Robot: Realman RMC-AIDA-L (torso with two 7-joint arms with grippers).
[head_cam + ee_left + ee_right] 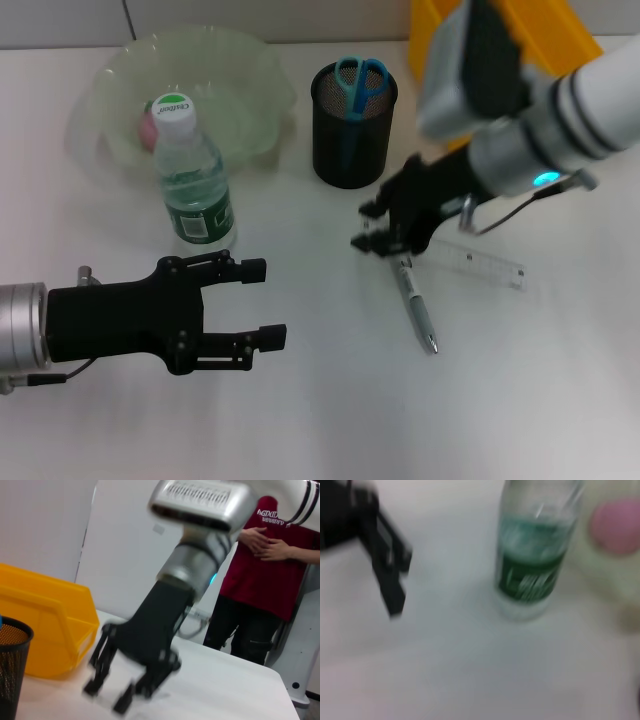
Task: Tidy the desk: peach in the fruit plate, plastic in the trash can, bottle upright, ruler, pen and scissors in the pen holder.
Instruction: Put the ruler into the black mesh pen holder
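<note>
Left tool, jaws apart, is parked low; right tool, fingers closed on a small object, is moving near the pen

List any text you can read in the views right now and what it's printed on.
Bottle cap: white lettering on green, too small to read.
Bottle label: print on the green band, too blurred in both the head and right wrist views.
Ruler: tick marks only, numbers not readable.
Bystander's red shirt: white print across the chest, too blurred to make out.
Nothing else carries text.
</note>
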